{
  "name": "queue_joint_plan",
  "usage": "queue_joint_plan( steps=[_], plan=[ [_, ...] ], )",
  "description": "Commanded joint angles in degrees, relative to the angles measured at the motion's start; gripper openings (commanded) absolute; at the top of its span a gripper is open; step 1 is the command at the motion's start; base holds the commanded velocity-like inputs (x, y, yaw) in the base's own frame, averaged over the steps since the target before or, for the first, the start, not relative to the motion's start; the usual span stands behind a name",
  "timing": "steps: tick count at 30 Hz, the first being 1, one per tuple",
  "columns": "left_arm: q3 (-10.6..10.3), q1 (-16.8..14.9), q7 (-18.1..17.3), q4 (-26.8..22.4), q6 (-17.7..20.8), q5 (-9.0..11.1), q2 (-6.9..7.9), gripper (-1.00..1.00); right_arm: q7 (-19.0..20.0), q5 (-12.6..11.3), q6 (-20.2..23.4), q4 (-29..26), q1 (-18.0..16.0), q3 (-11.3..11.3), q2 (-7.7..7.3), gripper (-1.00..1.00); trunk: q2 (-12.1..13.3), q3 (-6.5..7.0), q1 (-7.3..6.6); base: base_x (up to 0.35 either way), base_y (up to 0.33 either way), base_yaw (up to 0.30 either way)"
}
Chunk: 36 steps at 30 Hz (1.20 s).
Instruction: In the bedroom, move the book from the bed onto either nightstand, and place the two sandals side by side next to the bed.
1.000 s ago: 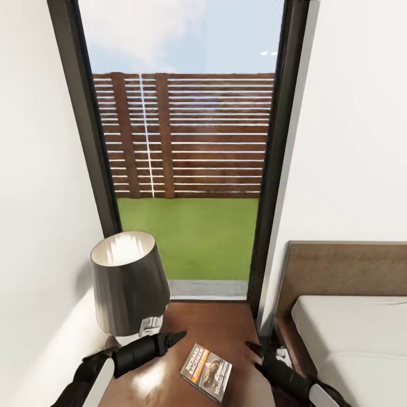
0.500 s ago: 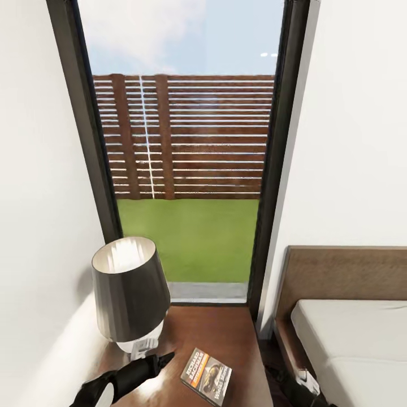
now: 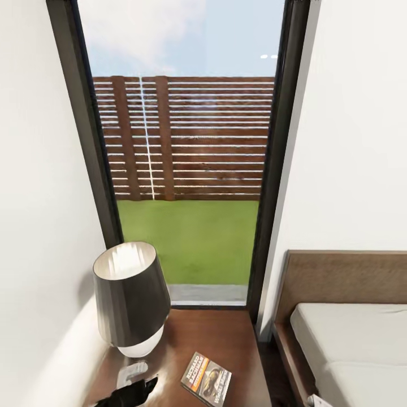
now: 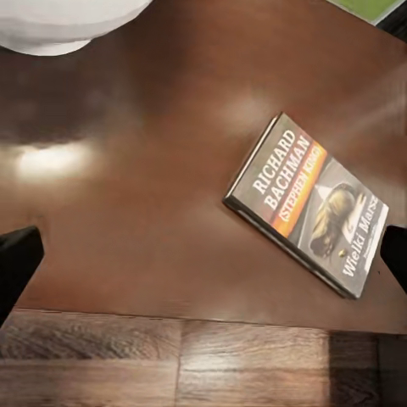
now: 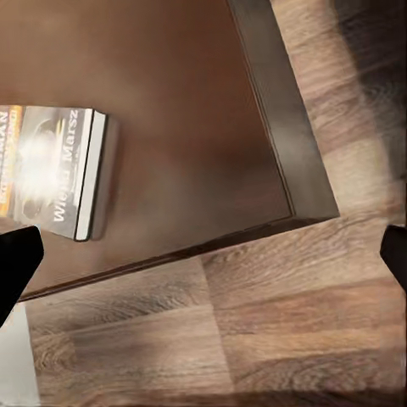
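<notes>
The book [image 3: 206, 380] lies flat on the shiny dark brown top of the nightstand [image 3: 220, 333], near its front edge, with nothing touching it. The left gripper [image 3: 138, 388] peeks in low in the head view, just beside the book on the lamp side, but not on it. In the left wrist view its two black fingertips [image 4: 17, 259] sit far apart at the two sides, so this gripper is wide open and holds nothing. The right gripper [image 5: 203, 250] is wide open too; one dark fingertip [image 5: 15, 254] shows at each side of the right wrist view, and nothing is between them. It hangs over the corner of the nightstand and the wood-plank floor [image 5: 254, 331]. The book's cover can be read in the left wrist view: white letters say "RICHARD BACHMAN", an orange stripe says "(STEPHEN KING)", and beside a brownish picture it says "Wielki Marsz". A lamp [image 3: 131, 297] with a dark shade and a white base stands on the nightstand, on the wall side, a little way from the book. The bed [image 3: 350, 339] with its light grey mattress and brown headboard is just beside the nightstand on the other side. Behind the nightstand a tall dark-framed window [image 3: 186, 141] shows green grass and a brown slatted fence [image 3: 186, 138].
</notes>
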Motion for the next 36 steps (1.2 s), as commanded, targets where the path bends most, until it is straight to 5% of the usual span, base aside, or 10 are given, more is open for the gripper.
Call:
queue_joint_plan(
  steps=[1,5,10,16,24,29,36],
  plan=[
    [-0.1,0.0,0.6,1.0,0.2,0.6,0.04,1.0,-1.3,1.6,0.1,0.2,-0.1,0.4,0.07,1.0,0.4,0.13,-0.23,0.0,0.0,0.0],
    [-0.1,0.0,1.8,3.9,-1.2,0.6,0.06,1.0,-5.8,4.6,0.1,0.2,0.0,0.4,0.21,1.0,2.0,0.84,-1.11,0.0,0.0,0.0],
    [-0.2,0.0,6.1,8.1,-5.4,0.6,0.05,1.0,-10.0,5.3,0.1,0.2,0.1,0.4,0.24,1.0,4.0,1.74,-2.21,0.0,0.0,0.0],
    [-0.2,0.0,9.0,13.9,-9.1,0.6,0.1,1.0,-10.8,5.4,0.1,0.2,0.2,0.4,0.26,1.0,6.4,2.82,-3.52,0.0,0.0,0.0],
    [-0.2,0.2,9.6,28.3,-21.6,0.6,0.04,1.0,-10.9,5.4,0.1,2.5,0.3,0.4,0.33,1.0,9.6,4.26,-5.28,0.0,0.0,0.0],
    [-0.2,0.6,9.6,35.4,-23.4,0.7,0.06,1.0,-10.9,5.4,0.1,2.6,1.0,0.4,0.33,1.0,11.6,5.15,-6.38,0.0,0.0,0.0],
    [-0.1,2.1,9.7,36.6,-23.8,0.9,1.18,1.0,-10.9,5.4,0.1,2.6,2.5,0.4,0.33,1.0,14.4,6.41,-7.92,0.0,0.0,0.0]
  ],
)
